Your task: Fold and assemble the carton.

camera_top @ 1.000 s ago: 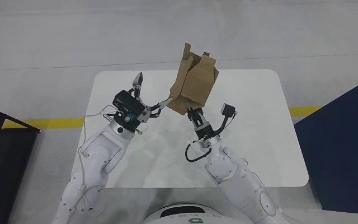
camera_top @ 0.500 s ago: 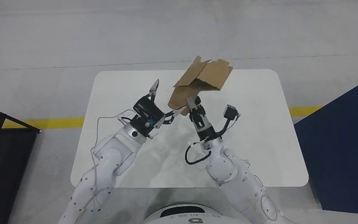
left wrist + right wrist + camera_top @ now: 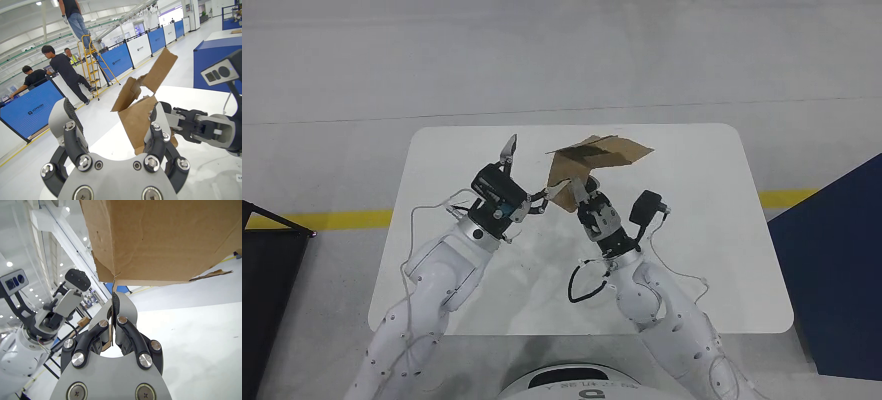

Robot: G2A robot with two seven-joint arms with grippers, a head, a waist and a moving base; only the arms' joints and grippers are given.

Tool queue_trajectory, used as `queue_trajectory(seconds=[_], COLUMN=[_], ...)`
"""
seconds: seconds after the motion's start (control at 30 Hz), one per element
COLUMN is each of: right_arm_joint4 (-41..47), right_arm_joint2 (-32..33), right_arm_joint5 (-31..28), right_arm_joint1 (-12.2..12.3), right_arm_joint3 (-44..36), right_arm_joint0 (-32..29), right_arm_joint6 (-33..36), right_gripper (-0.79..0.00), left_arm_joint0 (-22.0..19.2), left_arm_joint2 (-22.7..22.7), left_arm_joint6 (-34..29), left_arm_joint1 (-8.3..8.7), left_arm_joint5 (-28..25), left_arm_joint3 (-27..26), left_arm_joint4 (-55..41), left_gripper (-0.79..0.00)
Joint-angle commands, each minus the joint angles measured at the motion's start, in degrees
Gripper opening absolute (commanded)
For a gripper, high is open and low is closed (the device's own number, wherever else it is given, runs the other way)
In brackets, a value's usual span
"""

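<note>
White table (image 3: 692,260). Brown carton (image 3: 602,152), partly folded, is held above the table's far centre, long axis running left to right, loose flaps pointing right. Right pincer (image 3: 589,195) sits under its near-left corner, pinching a panel edge. Left pincer (image 3: 532,170) is spread wide, just left of the carton.

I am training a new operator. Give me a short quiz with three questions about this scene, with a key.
1. True or false: the left gripper is shut on the carton.
2. Which gripper holds the carton? A) left B) right C) both
3. Fill in: the table is ____ in colour.
Key: 1 false, it is open; 2 B, the right gripper; 3 white.
</note>
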Motion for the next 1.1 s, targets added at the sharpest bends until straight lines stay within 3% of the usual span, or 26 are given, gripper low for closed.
queue_trajectory(seconds=[0.0, 0.43, 0.7, 1.07], right_arm_joint4=[-3.40, -14.62, -21.68, -32.23], right_arm_joint2=[0.46, -0.13, -0.17, -0.51], right_arm_joint5=[-0.74, -3.90, -1.55, 3.72], right_arm_joint1=[0.24, 0.88, 1.27, 1.83], right_arm_joint3=[-0.38, -1.46, -1.84, -3.15], right_arm_joint0=[-0.57, -0.62, -0.78, -1.45], right_arm_joint6=[-1.13, -2.91, -2.55, -2.00], right_gripper=[-0.785, -0.785, -0.785, -0.785], left_arm_joint0=[0.33, 0.81, -0.11, -0.64], left_arm_joint2=[-1.22, -1.83, -1.60, -4.53], left_arm_joint6=[0.03, 1.12, -0.24, -1.89], left_arm_joint1=[0.10, 0.34, 0.15, 0.09], left_arm_joint5=[-0.04, -3.42, -2.27, -0.01], left_arm_joint3=[-0.36, -0.62, -0.27, 0.97], left_arm_joint4=[-0.41, 0.01, -0.64, -2.83], left_gripper=[0.000, 0.000, 0.000, -0.003])
